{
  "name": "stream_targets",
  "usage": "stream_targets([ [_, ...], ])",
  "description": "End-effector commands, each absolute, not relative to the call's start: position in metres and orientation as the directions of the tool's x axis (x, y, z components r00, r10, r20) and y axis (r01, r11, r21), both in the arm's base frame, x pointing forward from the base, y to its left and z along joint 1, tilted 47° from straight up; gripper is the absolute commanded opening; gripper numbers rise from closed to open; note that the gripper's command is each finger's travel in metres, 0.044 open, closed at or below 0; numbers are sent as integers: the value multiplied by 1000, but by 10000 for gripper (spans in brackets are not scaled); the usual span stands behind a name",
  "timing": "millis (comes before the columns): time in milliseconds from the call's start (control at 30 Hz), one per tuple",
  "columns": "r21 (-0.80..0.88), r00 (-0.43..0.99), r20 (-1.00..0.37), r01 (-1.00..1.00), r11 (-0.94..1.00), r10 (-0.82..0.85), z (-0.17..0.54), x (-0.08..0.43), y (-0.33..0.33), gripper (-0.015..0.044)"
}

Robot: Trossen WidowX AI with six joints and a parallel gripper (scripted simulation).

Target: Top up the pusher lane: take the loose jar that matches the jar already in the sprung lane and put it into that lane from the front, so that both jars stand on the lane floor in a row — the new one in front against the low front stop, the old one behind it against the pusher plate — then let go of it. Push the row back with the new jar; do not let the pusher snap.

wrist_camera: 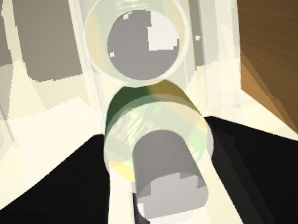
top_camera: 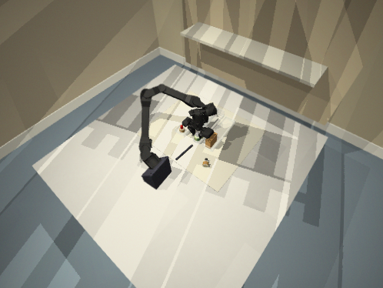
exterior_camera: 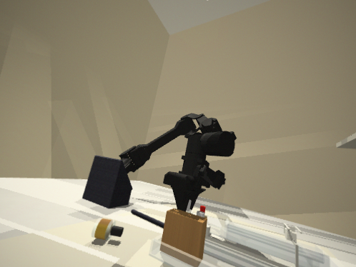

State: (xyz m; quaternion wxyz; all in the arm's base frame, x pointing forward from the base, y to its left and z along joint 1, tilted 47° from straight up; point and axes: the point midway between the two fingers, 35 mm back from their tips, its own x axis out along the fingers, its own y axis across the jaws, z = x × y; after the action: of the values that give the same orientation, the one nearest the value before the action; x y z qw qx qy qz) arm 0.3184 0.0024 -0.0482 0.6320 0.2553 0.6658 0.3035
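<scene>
My gripper [top_camera: 198,134] [exterior_camera: 185,210] [wrist_camera: 154,136] points down and is shut on a clear jar [wrist_camera: 120,131] with a green and yellow label and a grey cap. A second clear jar [wrist_camera: 98,37] with a grey cap stands just beyond it, between the clear lane walls [wrist_camera: 223,55]. In the wrist view the two jars overlap, and I cannot tell whether they touch. The brown block hides the held jar's lower part in the exterior view. The front stop and the pusher plate cannot be made out, so whether the held jar rests on the lane floor is unclear.
A brown block [top_camera: 211,140] [exterior_camera: 184,235] [wrist_camera: 272,55] stands right beside the lane. A red-capped jar [top_camera: 181,129] [exterior_camera: 202,209] is on the other side. An orange-labelled jar [top_camera: 206,163] [exterior_camera: 102,229] lies on its side in front. A black bar [top_camera: 184,152] [exterior_camera: 147,218] lies near the arm's base.
</scene>
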Motion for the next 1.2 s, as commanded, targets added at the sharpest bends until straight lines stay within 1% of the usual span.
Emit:
stream_targets([
  [0, 730, -44, -683, -57, 681, 729, -44, 329, 1, 0],
  [1167, 730, -44, -683, -58, 681, 729, -42, 336, 1, 0],
])
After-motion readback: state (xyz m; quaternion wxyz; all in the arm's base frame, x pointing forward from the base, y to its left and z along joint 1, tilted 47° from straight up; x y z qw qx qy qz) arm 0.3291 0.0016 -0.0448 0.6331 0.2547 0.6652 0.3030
